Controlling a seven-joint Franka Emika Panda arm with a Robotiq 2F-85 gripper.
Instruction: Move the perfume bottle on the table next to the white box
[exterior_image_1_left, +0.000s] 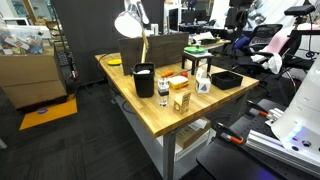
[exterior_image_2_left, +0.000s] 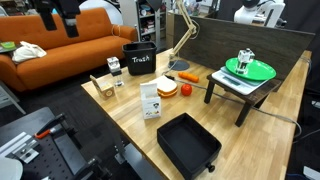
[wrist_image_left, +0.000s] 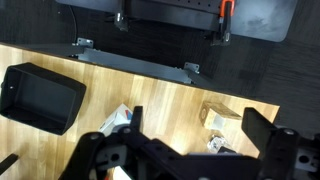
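Note:
The perfume bottle (exterior_image_1_left: 163, 95) is small clear glass with a dark band around its middle. It stands near the table's front edge between the black bin (exterior_image_1_left: 144, 80) and the yellow-orange carton (exterior_image_1_left: 181, 100). It also shows in an exterior view (exterior_image_2_left: 118, 80) and in the wrist view (wrist_image_left: 214, 146). The white box (exterior_image_1_left: 203, 82) with a bluish mark stands upright mid-table in both exterior views (exterior_image_2_left: 150, 100) and shows in the wrist view (wrist_image_left: 118, 120). My gripper (wrist_image_left: 198, 118) is open and empty, high above the table, with the bottle and carton between its fingers in view.
A black tray (exterior_image_2_left: 188, 145) lies beyond the white box, also in the wrist view (wrist_image_left: 40, 97). A toy carrot (exterior_image_1_left: 176, 82), a desk lamp (exterior_image_1_left: 130, 22) and a small stand with a green plate (exterior_image_2_left: 250, 68) are on the wooden table (exterior_image_2_left: 120, 125).

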